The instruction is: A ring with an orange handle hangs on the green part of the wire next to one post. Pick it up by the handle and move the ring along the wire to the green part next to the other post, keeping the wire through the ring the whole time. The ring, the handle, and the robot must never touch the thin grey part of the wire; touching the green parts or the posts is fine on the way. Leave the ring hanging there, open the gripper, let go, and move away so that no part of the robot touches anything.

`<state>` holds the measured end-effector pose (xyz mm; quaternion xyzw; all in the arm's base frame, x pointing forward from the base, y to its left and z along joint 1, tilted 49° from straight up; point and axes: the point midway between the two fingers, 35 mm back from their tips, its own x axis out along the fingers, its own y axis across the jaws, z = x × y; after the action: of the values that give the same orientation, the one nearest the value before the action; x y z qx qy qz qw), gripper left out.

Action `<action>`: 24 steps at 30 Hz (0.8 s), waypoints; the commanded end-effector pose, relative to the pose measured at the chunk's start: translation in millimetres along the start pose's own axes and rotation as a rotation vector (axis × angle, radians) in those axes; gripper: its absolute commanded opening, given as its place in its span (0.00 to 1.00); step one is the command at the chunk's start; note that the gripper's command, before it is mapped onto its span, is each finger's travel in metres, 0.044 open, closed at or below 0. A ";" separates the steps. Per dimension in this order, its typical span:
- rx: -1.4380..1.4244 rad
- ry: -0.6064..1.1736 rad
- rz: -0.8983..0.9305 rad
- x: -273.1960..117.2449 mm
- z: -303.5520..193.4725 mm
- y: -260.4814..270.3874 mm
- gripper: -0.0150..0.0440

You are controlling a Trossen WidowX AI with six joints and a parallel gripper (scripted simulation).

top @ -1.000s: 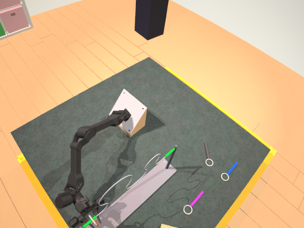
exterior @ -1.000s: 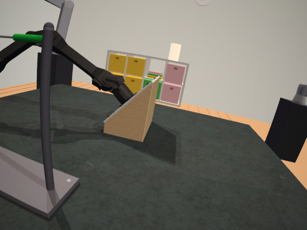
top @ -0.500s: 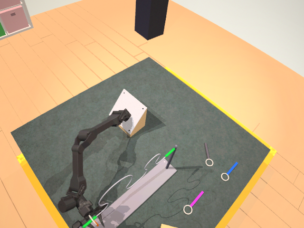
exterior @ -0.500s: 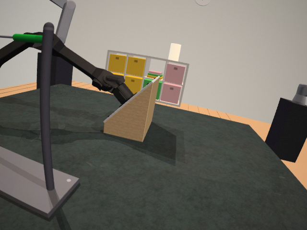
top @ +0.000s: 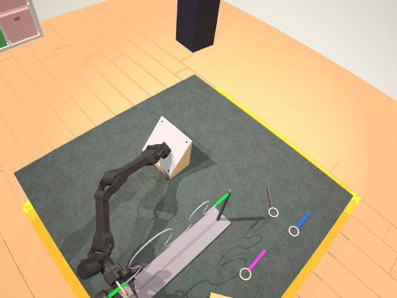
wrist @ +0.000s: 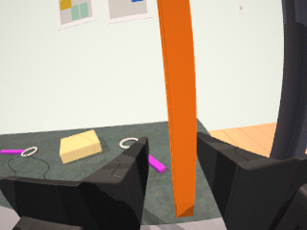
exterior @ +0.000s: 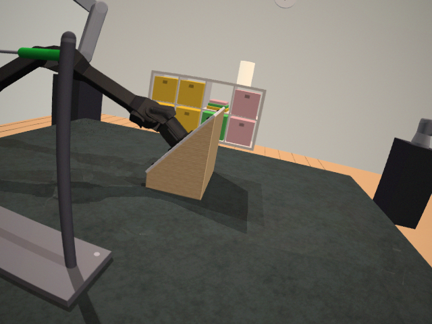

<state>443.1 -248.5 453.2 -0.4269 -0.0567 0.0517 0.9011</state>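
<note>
The orange handle (top: 126,293) (wrist: 181,105) hangs upright between the two fingers of my gripper (wrist: 171,141). In the wrist view the gripper is partly open, with a gap on each side of the handle; the right finger is nearer. The pale ring (top: 120,285) is around the near green part (top: 113,292) at the bottom of the top view. The near post (wrist: 294,81) stands right of the gripper in the wrist view. The grey wire (top: 166,229) winds to the far green part (top: 221,198) (exterior: 38,54) at the far post (top: 223,207) (exterior: 64,156).
The base plate (top: 187,250) (exterior: 31,258) lies under the wire. Loose rings with magenta (top: 257,259), blue (top: 303,220) and grey (top: 270,197) handles lie right of it. A yellow block (wrist: 81,146) lies beyond. The arm is mounted on a sloped wedge (top: 176,141) (exterior: 184,167).
</note>
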 end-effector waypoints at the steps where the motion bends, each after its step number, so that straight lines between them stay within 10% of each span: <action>1: -0.007 0.001 -0.004 0.1 1.1 -1.2 0.53; 18: -0.007 0.001 -0.004 0.1 1.1 -1.2 0.53; 24: -0.002 -0.001 -0.001 0.1 0.7 -0.6 0.26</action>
<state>443.2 -248.4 453.9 -0.4277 -0.0573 0.0513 0.9006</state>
